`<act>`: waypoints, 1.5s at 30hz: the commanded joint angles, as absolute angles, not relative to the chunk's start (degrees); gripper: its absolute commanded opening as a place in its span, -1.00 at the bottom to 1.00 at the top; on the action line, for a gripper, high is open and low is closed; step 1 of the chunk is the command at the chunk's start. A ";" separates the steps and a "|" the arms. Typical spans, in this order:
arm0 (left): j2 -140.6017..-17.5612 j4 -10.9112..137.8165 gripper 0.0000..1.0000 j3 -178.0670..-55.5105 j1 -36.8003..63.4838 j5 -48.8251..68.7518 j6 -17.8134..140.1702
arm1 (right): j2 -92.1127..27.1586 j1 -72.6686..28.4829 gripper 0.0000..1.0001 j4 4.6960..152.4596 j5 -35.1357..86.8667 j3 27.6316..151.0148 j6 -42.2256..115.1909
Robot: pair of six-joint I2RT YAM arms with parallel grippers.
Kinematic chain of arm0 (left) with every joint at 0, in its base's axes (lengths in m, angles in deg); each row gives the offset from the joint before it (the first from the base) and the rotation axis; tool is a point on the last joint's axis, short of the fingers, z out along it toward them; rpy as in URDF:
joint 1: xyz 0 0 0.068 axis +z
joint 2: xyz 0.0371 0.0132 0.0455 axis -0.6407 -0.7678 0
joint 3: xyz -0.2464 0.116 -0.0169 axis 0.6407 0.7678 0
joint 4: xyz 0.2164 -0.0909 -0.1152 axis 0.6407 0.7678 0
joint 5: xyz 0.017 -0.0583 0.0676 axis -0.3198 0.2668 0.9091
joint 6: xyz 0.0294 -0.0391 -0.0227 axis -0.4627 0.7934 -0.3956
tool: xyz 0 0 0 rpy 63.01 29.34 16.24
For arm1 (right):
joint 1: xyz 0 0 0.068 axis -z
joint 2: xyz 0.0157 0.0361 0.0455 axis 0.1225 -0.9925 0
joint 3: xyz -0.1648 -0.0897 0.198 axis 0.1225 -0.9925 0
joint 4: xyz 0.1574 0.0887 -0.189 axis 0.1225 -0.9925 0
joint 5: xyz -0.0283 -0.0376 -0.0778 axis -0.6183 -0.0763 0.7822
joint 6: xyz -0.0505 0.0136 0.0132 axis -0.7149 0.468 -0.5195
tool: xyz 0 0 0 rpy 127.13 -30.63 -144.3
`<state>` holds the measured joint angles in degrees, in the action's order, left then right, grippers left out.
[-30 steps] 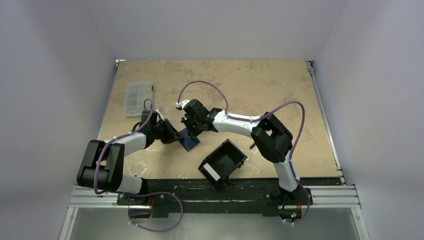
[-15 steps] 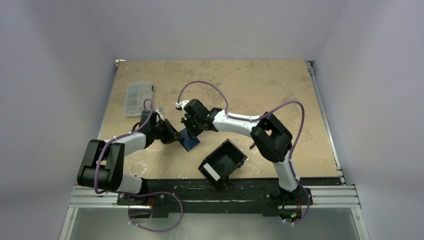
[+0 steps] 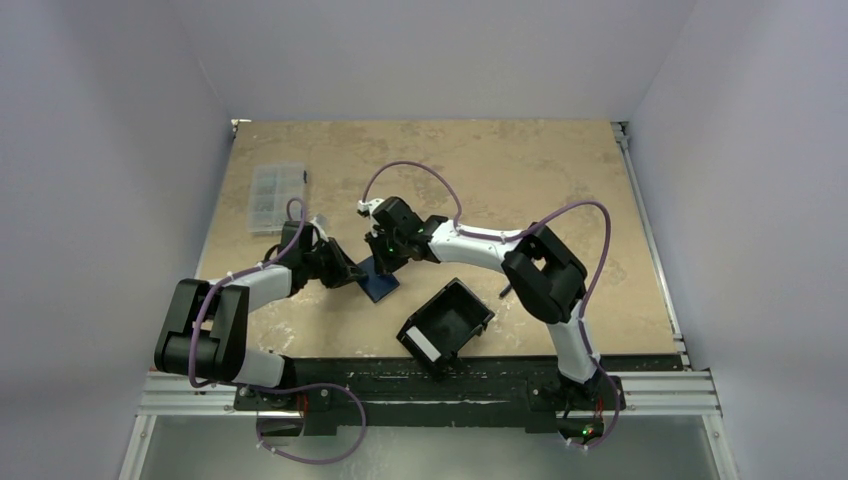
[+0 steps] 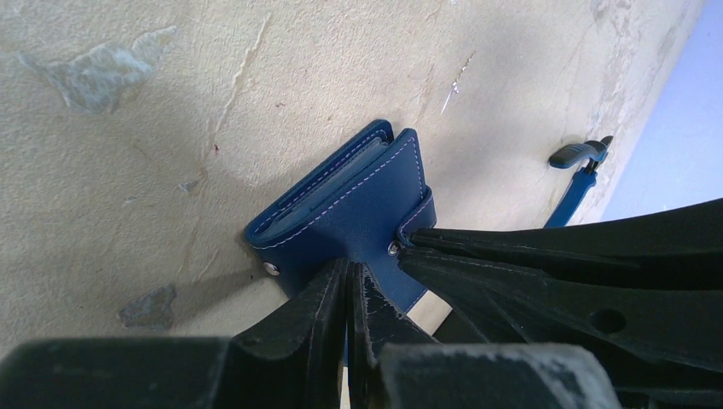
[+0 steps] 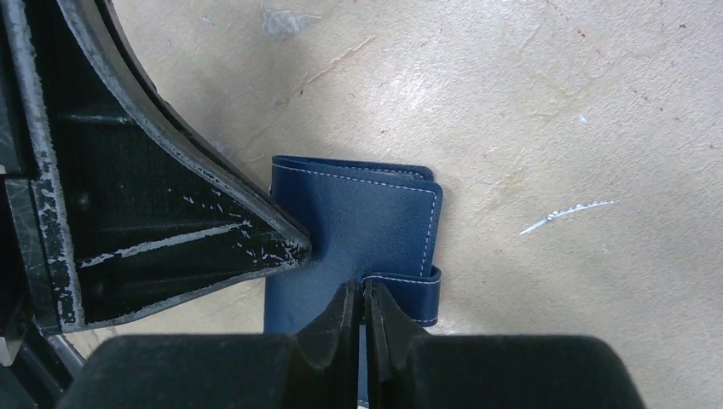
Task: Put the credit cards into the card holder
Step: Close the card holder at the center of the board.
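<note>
Apparently just easing the right gripper (image 5: 360,291) at the strap (image 5: 415,294) of the folded card holder (image 5: 367,221), hold unclear, while clamping its edge with the left gripper (image 4: 348,273); probably finishing.

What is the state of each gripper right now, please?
Left gripper: closed on the flat navy-blue folding card holder.
Right gripper: jaws nearly together at that holder's edge; grip cannot be told.
</note>
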<state>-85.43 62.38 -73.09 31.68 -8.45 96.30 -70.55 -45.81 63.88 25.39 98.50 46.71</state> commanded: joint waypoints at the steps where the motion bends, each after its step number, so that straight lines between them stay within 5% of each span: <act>1: -86.83 62.02 -0.83 -71.86 31.67 -7.96 95.18 | -75.98 -48.69 -0.78 62.51 14.88 95.58 51.59; 28: -86.40 62.15 -0.83 -71.37 31.76 -7.87 95.17 | -75.22 -43.24 -0.35 69.92 -0.13 85.49 57.67; 36: -86.46 61.84 -0.83 -71.47 31.76 -7.87 95.33 | -74.19 -43.41 -0.39 65.30 6.30 86.48 52.05; 45: -86.91 61.70 -0.83 -71.54 31.80 -7.88 95.36 | -74.05 -45.00 -0.74 62.63 13.21 87.53 47.96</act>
<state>-85.43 62.22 -72.78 32.03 -8.91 96.34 -69.89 -40.62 76.36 11.44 90.46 50.84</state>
